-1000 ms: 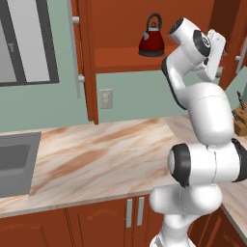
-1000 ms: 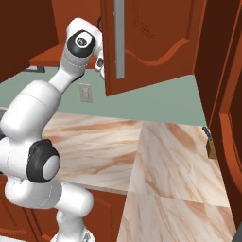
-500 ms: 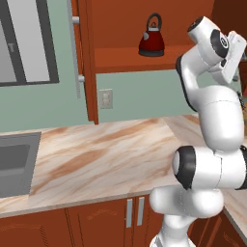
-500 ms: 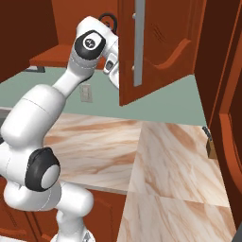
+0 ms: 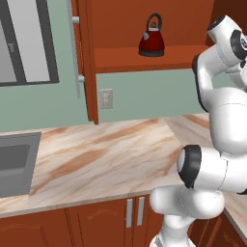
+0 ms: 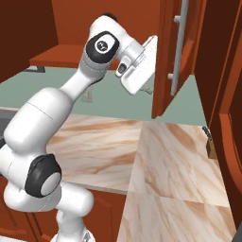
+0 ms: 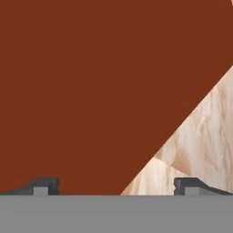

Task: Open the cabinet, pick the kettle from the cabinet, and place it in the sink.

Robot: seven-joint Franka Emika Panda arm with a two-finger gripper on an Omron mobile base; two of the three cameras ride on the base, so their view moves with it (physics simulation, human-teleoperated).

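In the left base view, the cabinet point(image 5: 144, 29) stands open, its left door point(image 5: 82, 58) swung out edge-on with a long silver bar handle point(image 5: 74, 53) on it. The kettle point(image 5: 152, 42) sits upright on the cabinet's shelf, dark red with a black arched handle, well above the marbled tan countertop point(image 5: 106, 159). The sink point(image 5: 14, 164) lies recessed at the left edge of that countertop, far from the kettle. A wall outlet point(image 5: 105, 98) sits on the green wall below the shelf. The white arm rises at the right, its upper joints level with the shelf. In the right base view, the arm reaches up and right, and the gripper point(image 6: 150, 71) sits just beside the edge of the open right door point(image 6: 172, 56), whose silver handle point(image 6: 178, 45) runs vertically; whether the hand touches the door cannot be told. In the hand view, the two dark fingertips point(image 7: 45, 185) stand far apart at the bottom, the jaws spread wide with nothing between them, facing a flat reddish-brown wood surface with countertop showing at the lower right.
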